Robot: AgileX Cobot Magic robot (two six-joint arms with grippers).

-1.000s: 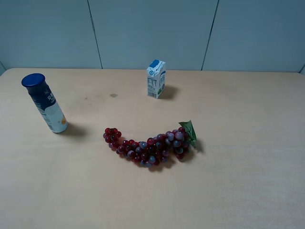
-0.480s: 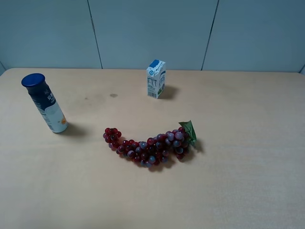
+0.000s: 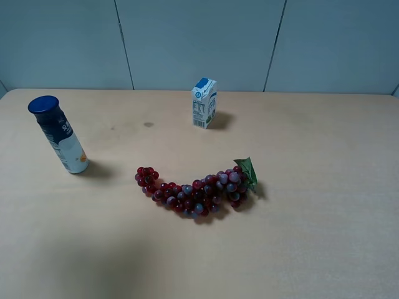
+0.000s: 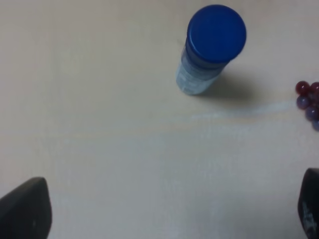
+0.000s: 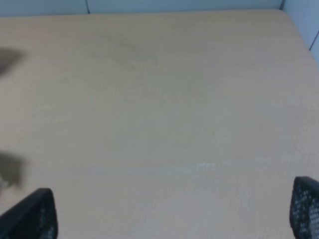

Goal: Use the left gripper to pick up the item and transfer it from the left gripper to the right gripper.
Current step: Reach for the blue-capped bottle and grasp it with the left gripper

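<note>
tall slim blue-capped white bottle point(image 3: 58, 134) stands on pale wooden desk point(image 3: 312, 156); left hand point(image 4: 167, 208), right hand point(image 5: 167, 211) both spread.

No word, brand or number is showing clearly enough to read. The bottle point(image 3: 58, 134) is carrying a few white characters on its dark blue upper label and a small orange mark on the white part below, but in the exterior high view they are blurring into mere shapes, and the left wrist view is catching mostly its plain blue cap point(image 4: 216, 33). The carton point(image 3: 204, 103) is bearing a round emblem on its blue top and a block of fine print on its white side, all too small to make out.
</note>
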